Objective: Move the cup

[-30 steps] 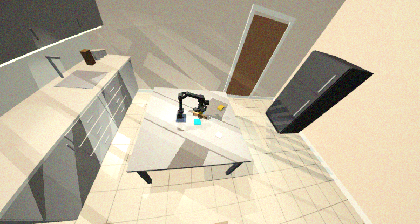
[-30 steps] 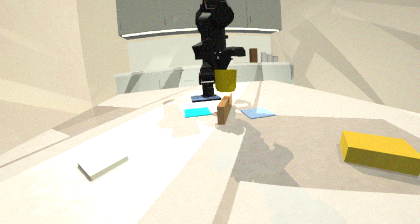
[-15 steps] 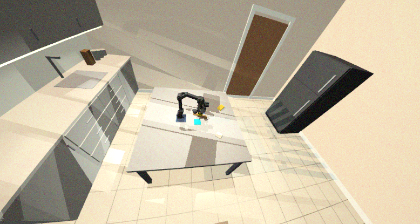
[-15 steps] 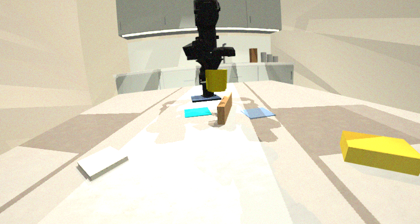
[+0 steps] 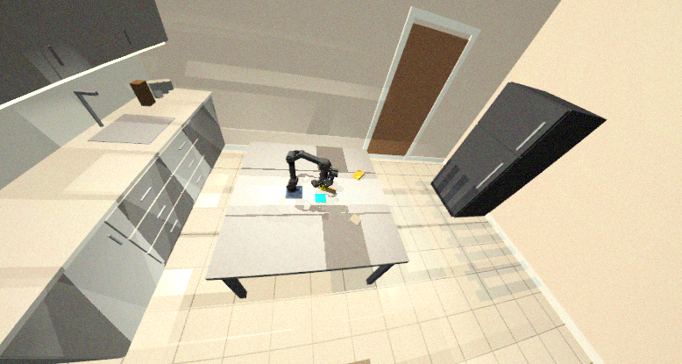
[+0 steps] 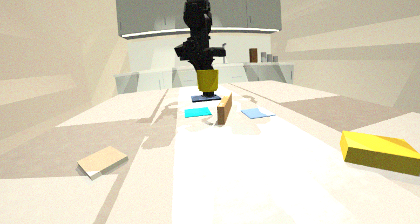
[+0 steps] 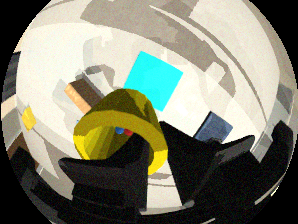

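The yellow cup [image 5: 323, 188] [image 6: 208, 81] [image 7: 132, 102] is held off the table, close to upright. My gripper [image 6: 205, 68] [image 7: 153, 125] is shut on its wall, one finger inside and one outside. Inside the cup show a blue marble [image 7: 119, 131] and a red marble [image 7: 129, 133]; the rest of the inside is hidden by a finger. The cyan pad [image 5: 320, 197] [image 6: 197, 112] [image 7: 155, 80] lies bare on the table. The light blue pad [image 6: 257, 113] lies bare on the other side of the wooden bar. In the exterior view the cup appears just above the arm's dark blue base plate.
The wooden bar [image 6: 224, 109] [image 7: 85, 95] stands on edge between the pads. A yellow block [image 5: 358, 174] [image 6: 379, 151] [image 7: 28, 118] and a flat beige block [image 5: 355, 219] [image 6: 102, 161] lie farther out. The arm's dark blue base plate [image 5: 298, 195] [image 6: 196, 98] is behind the pads in the exterior view.
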You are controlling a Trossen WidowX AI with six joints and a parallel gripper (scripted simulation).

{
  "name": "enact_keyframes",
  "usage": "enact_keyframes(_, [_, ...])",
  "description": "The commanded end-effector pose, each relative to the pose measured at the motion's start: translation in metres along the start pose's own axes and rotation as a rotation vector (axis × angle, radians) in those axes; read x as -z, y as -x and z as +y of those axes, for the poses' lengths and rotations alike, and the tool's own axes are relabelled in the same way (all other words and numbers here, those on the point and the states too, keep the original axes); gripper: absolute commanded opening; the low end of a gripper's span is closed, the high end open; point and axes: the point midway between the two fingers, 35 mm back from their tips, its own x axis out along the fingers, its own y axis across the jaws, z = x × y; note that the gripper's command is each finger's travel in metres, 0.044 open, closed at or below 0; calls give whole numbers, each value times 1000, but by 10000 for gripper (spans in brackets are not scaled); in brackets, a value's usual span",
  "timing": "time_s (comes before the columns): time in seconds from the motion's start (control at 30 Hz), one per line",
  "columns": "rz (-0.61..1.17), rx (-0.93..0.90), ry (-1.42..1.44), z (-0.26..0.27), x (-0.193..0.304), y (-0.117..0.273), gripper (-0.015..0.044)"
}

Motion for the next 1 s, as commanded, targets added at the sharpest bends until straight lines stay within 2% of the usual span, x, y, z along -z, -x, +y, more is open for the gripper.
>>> enact_keyframes(0.0, [-7,-1,5,-9,-4,2,0])
enact_keyframes(0.97, [-8,2,5,-40,-24,-1,0])
